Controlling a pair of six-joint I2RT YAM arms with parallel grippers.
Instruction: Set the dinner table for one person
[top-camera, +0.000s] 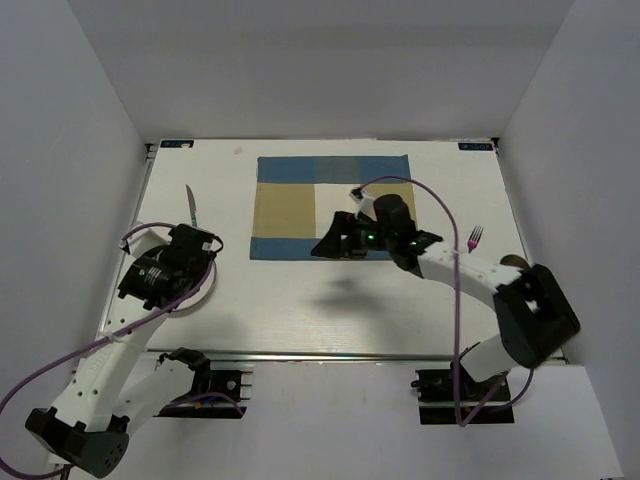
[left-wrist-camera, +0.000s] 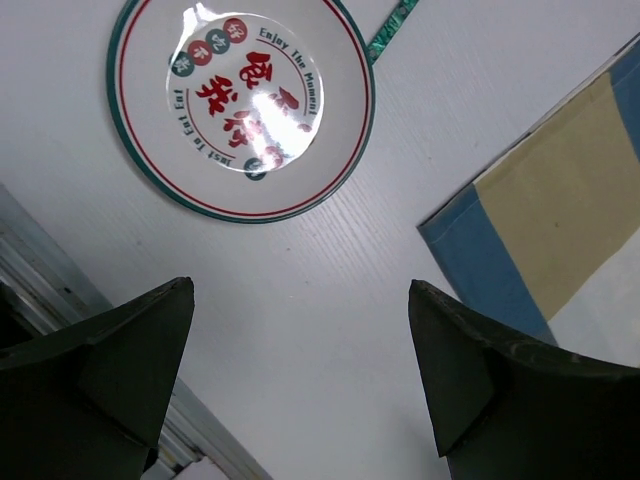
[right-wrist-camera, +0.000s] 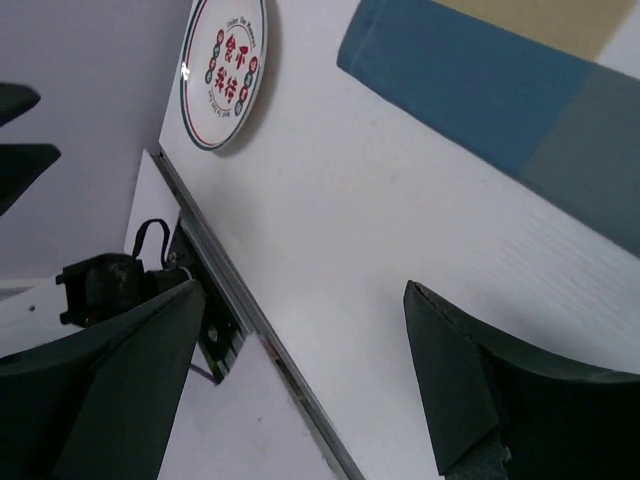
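The white dinner table (top-camera: 300, 310) holds a blue-and-tan checked placemat (top-camera: 330, 205) at the back middle. A round plate with red writing (left-wrist-camera: 240, 100) lies near the left edge, mostly hidden under my left arm in the top view (top-camera: 203, 287). A knife (top-camera: 190, 205) lies beyond it. A pink fork (top-camera: 474, 237) lies at the right. My left gripper (top-camera: 208, 245) hangs open and empty above the table beside the plate (left-wrist-camera: 300, 380). My right gripper (top-camera: 328, 246) is open and empty over the placemat's near edge (right-wrist-camera: 300, 370).
A silver rail (left-wrist-camera: 60, 290) runs along the table's near edge and also shows in the right wrist view (right-wrist-camera: 230, 300). A dark round thing (top-camera: 515, 262) is partly hidden behind my right arm. White walls enclose the table on three sides.
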